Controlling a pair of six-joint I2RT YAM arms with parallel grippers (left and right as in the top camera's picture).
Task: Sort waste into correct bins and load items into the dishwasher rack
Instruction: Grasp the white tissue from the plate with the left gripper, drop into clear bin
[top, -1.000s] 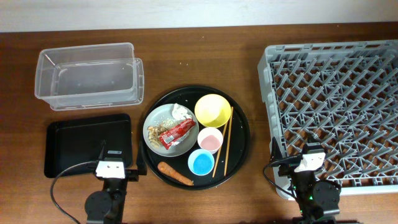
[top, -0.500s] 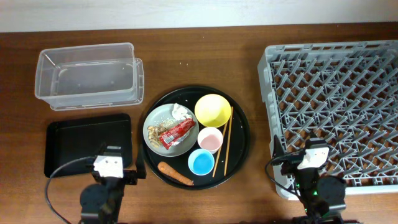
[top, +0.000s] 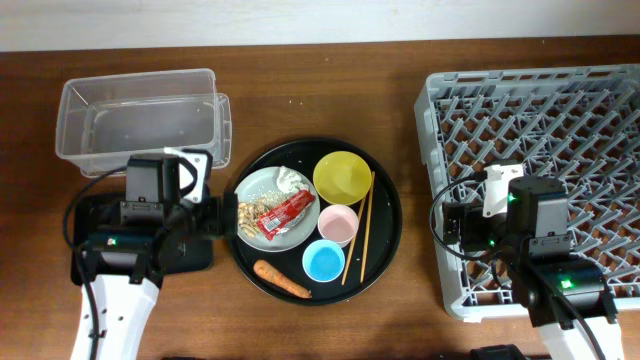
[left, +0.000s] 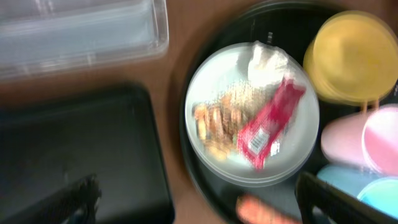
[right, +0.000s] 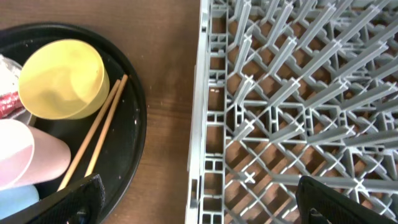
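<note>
Overhead: the round black tray (top: 388, 225) sits mid-counter and carries every item and scrap. On its left half lies the grey plate (top: 256, 186), with the red wrapper (top: 285, 213) slanting across it, crumpled white paper (top: 291, 180) at its far edge and nut-shell scraps (top: 248, 212) on its left side. The yellow bowl (top: 341, 177), pink cup (top: 338, 224) and blue cup (top: 323, 261) run down the tray's middle; the chopsticks (top: 362, 228) lie just right of them; the carrot (top: 281, 279) rests at the tray's near edge. The clear tub (top: 140, 132) stands up-left of the round tray, the flat black tray (top: 196, 256) to its left, the dishwasher rack (top: 560, 110) to its right; nothing looks sorted yet. The left gripper (top: 213, 215) hangs at the round tray's left rim; the right gripper (top: 452, 226) hangs over the rack's left part.

Left wrist: the picture is blurred; the plate lies centred below; the fingers (left: 339, 200) show at the lower corners, spread wide with nothing between them.

Right wrist: its fingers (right: 339, 204) are likewise wide apart and hold nothing; the round tray's right side shows, the chopsticks just beside the bowl.

Risks, as I judge them: the wrapper lies over the scraps, so a pinch there may scatter shells across the round tray; the light wrapper may slip free; lifting the bowl may roll the chopsticks; both arms reaching over the round tray together may collide.
</note>
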